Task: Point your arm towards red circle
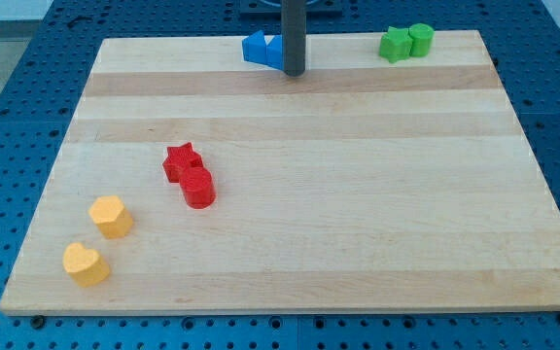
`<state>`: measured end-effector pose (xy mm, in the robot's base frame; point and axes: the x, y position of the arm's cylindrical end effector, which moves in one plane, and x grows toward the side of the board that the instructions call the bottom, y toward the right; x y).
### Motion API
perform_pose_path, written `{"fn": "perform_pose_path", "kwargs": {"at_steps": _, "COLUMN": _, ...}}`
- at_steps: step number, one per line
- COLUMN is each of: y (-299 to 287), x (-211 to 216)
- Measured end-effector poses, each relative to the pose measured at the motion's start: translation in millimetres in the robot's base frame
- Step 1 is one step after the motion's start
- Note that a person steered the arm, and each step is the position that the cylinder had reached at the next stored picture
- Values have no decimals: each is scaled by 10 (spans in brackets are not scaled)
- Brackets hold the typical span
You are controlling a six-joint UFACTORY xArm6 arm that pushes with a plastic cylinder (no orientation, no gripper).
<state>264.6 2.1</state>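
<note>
The red circle block (199, 189) lies left of the board's middle, touching a red star block (182, 161) just above and left of it. My tip (294, 73) is at the view's top centre, right beside the blue blocks (262, 49). It is far up and to the right of the red circle, well apart from it. The rod rises straight out of the view's top.
Two green blocks (405, 42) sit together at the top right. A yellow block (111, 216) and a yellow heart block (86, 263) lie at the lower left. The wooden board (358, 243) rests on a blue pegboard table.
</note>
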Motion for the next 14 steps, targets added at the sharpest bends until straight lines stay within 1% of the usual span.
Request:
{"fn": "perform_pose_path", "kwargs": {"at_steps": 1, "y": 0, "x": -48}}
{"fn": "perform_pose_path", "kwargs": {"at_steps": 2, "y": 14, "x": 208}}
{"fn": "perform_pose_path", "kwargs": {"at_steps": 3, "y": -308, "x": 512}}
{"fn": "perform_pose_path", "kwargs": {"at_steps": 4, "y": -1231, "x": 787}}
{"fn": "perform_pose_path", "kwargs": {"at_steps": 5, "y": -2027, "x": 1247}}
{"fn": "perform_pose_path", "kwargs": {"at_steps": 6, "y": -2389, "x": 1635}}
{"fn": "perform_pose_path", "kwargs": {"at_steps": 9, "y": -2376, "x": 1667}}
{"fn": "perform_pose_path", "kwargs": {"at_steps": 12, "y": -1781, "x": 1873}}
{"fn": "perform_pose_path", "kwargs": {"at_steps": 13, "y": -1781, "x": 2156}}
{"fn": "perform_pose_path", "kwargs": {"at_steps": 14, "y": -1636, "x": 2296}}
